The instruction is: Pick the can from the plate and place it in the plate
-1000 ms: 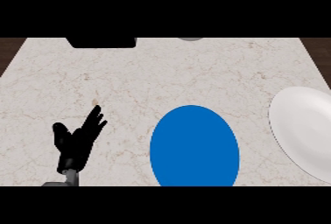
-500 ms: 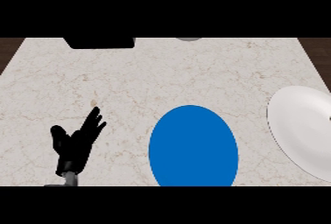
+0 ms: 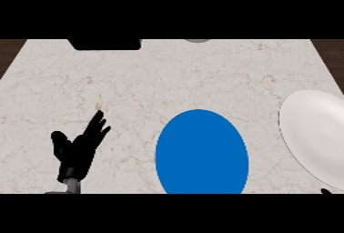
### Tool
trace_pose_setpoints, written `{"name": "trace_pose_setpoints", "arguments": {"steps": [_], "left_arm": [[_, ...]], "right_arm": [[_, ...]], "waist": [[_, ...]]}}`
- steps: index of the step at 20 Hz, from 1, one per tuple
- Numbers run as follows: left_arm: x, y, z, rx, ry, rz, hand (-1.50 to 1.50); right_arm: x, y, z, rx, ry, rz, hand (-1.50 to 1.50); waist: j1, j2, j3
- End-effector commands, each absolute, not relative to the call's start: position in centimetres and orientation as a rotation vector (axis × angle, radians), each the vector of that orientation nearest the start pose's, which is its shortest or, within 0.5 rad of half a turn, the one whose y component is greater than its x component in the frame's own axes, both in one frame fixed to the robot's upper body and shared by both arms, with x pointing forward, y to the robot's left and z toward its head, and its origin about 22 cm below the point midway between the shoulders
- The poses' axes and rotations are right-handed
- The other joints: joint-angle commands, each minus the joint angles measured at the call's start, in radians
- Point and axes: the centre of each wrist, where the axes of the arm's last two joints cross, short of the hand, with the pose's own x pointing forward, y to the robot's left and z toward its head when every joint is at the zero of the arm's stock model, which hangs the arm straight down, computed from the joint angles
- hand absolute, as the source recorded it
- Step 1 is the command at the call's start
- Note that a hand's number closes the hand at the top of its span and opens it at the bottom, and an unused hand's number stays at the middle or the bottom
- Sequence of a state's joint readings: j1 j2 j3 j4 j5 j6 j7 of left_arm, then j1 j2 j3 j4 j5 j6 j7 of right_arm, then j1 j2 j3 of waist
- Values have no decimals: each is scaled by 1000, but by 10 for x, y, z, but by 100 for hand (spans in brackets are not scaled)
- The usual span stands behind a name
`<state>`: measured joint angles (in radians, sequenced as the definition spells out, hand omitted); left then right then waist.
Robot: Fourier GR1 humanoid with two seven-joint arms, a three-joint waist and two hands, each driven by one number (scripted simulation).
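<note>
Square one by the look of it: one black left hand [image 3: 79, 148] parked lower left, fingers spread, holding nothing; one flat blue oval plate [image 3: 201, 152] lower centre; one glossy white round plate [image 3: 316, 136] at the right edge; no can in sight. Dark sliver in the lower right corner, probably the right hand [image 3: 328, 191], can't tell open or closed. Next move, best guess: locating that can before any grab.

Single view, head camera. Looks steeply down on counter [image 3: 201, 77], facing its far edge, which runs along the top. Close framing: blue plate [image 3: 201, 152] cut at bottom, white plate [image 3: 316, 132] at right.
</note>
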<state>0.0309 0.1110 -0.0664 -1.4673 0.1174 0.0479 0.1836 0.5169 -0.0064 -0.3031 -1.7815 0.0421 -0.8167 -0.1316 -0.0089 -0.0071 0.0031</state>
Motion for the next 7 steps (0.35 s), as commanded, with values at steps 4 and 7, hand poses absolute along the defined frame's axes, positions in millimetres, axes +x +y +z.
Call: {"name": "trace_pose_setpoints", "arguments": {"steps": [4, 7], "left_arm": [[232, 266, -42, -2, -1183, 9, 0], [227, 250, -30, 7, -1192, 0, 0]], "right_arm": [[64, -303, -17, -1266, -1185, -683, -150], [49, -276, -19, -1272, -1179, -680, -150]], "waist": [[2, 8, -4], [1, 5, -3]]}}
